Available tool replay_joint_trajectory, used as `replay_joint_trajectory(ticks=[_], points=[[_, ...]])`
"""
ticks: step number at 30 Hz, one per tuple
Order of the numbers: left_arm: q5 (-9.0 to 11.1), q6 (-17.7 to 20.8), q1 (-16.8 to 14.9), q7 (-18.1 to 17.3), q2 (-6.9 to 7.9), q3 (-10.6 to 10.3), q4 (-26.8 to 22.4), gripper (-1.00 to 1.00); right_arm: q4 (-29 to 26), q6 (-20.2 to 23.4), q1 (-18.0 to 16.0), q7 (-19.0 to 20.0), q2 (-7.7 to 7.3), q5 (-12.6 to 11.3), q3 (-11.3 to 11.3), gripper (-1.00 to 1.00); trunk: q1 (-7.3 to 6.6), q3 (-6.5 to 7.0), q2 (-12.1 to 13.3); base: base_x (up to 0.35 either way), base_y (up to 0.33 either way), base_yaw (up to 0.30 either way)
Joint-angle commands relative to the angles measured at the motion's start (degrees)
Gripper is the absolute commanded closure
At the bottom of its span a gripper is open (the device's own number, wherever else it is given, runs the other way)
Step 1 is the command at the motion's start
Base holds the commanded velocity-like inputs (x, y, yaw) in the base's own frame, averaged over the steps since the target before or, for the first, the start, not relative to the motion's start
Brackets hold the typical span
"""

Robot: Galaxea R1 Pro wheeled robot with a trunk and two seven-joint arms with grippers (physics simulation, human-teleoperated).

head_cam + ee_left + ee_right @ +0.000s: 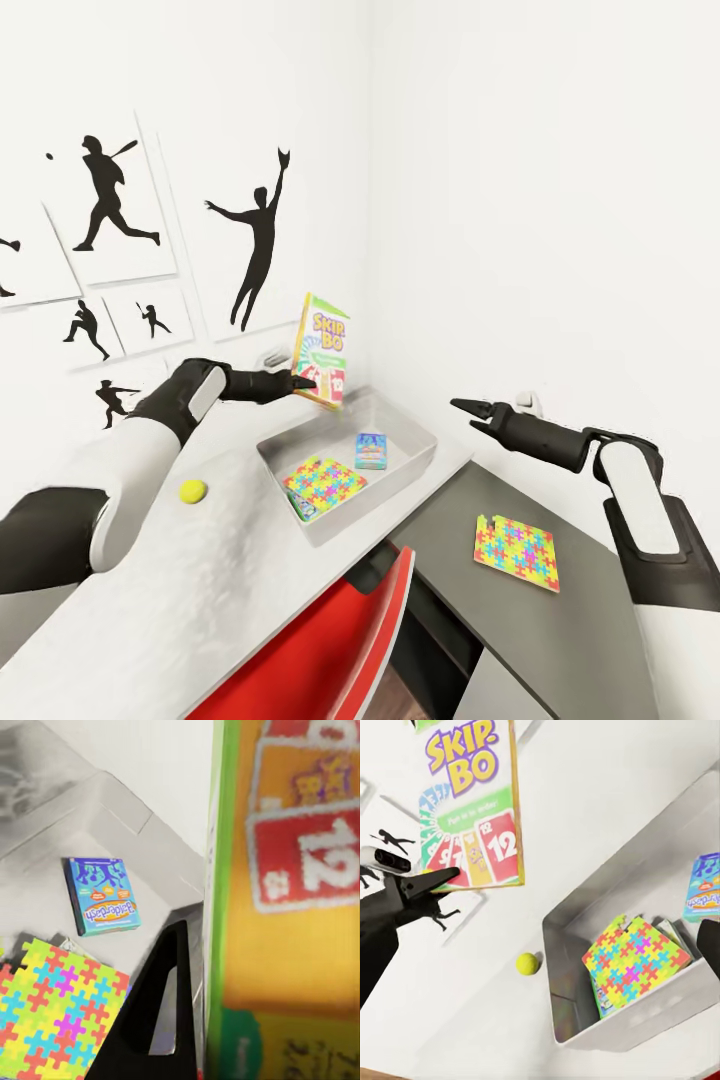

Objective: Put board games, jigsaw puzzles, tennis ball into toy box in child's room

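Holding: your left gripper pinches the Skip-Bo box above the toy box.
Right gripper: fingers spread, beside the toy box.
Tennis ball: left of the toy box.

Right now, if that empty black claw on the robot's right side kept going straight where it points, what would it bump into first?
Probably the green-yellow-red Skip-Bo box held upright over the light-grey bin; the right gripper points roughly that way, though depth is unclear.

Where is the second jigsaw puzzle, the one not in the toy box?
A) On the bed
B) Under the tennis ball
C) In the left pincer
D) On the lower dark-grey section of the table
D: the second jigsaw puzzle lies flat on the lower dark-grey section of the table, outside the toy box.
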Motion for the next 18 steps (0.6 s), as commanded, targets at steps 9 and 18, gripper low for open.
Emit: replay_joint_trajectory(ticks=[9,18], points=[[2.3,-1.5,-0.5,2.3,-0.67,-2.8,-1.7,1.00,1.3,0.3,-1.0,0.2,2.91,2.1,-1.4,-1.00,0.04,-0.15,-0.1,0.000,0.000,0.000],[2.3,-1.4,-0.5,3.3,-0.35,-3.1,-1.7,1.00,1.2,0.3,-1.0,0.3,3.02,1.9,-1.4,-1.00,0.04,-0.80,-0.1,0.000,0.000,0.000]])
